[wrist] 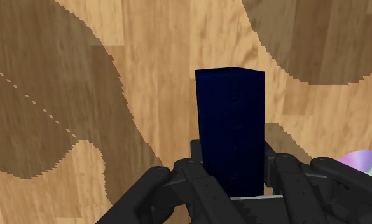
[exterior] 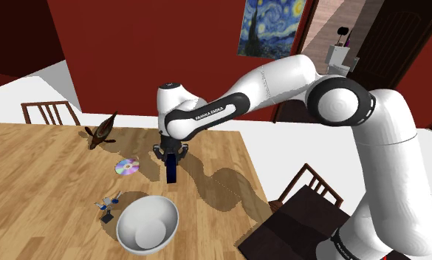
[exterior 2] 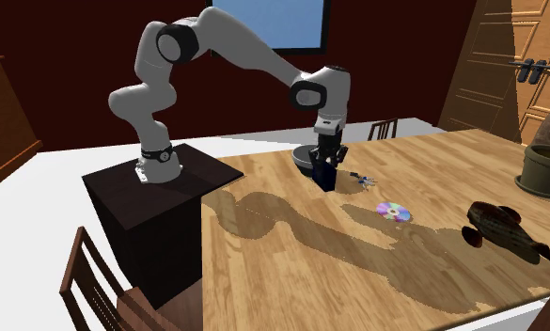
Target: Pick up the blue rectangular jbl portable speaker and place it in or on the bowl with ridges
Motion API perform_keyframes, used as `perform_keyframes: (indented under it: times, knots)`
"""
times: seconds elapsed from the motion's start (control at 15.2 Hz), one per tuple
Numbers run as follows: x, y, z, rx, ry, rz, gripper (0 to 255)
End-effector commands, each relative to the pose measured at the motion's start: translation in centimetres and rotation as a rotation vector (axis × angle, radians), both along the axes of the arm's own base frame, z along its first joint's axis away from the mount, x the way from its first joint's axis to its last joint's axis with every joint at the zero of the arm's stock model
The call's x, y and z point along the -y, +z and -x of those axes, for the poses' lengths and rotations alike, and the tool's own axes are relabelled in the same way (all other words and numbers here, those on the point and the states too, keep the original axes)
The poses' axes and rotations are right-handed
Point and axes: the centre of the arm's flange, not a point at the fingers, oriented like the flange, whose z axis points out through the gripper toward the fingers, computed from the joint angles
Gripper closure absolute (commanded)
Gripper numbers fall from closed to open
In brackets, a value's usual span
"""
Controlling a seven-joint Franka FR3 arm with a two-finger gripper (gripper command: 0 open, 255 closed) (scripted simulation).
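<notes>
My black gripper point(exterior: 170, 153) is shut on a dark blue rectangular speaker point(exterior: 170, 170), which hangs upright from the fingers over the wooden table point(exterior: 52, 185). In the wrist view the speaker point(wrist: 231, 124) is clasped between both fingers point(wrist: 184, 181), its long body pointing down at the wood. Whether its lower end touches the table I cannot tell. The pale bowl point(exterior: 148, 224) sits near the table's front edge in the shoulder view, a short way from the speaker. In the second exterior view the gripper point(exterior 2: 327, 165) and speaker point(exterior 2: 330, 179) stand just in front of the bowl point(exterior 2: 305, 160).
A shiny disc point(exterior: 127, 166) lies beside the speaker, and a dark fish-shaped figure point(exterior: 102, 133) lies farther back. A small bluish item point(exterior: 109, 205) rests close to the bowl. A potted plant point(exterior 2: 543, 169) stands at the table's far end. Chairs point(exterior: 310, 190) border the table.
</notes>
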Motion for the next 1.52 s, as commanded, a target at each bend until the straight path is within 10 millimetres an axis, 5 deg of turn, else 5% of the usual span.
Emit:
perform_keyframes:
  times: [0.0, 0.99, 1.45]
  knots:
    - [0.0, 1.1, 0.0, 0.0, 0.0, 0.0, 255]
    - [0.0, 9.0, 0.0, 0.0, 0.0, 0.0, 255]
    - [-6.7, 9.9, 6.3, 0.0, 0.0, 0.0, 255]
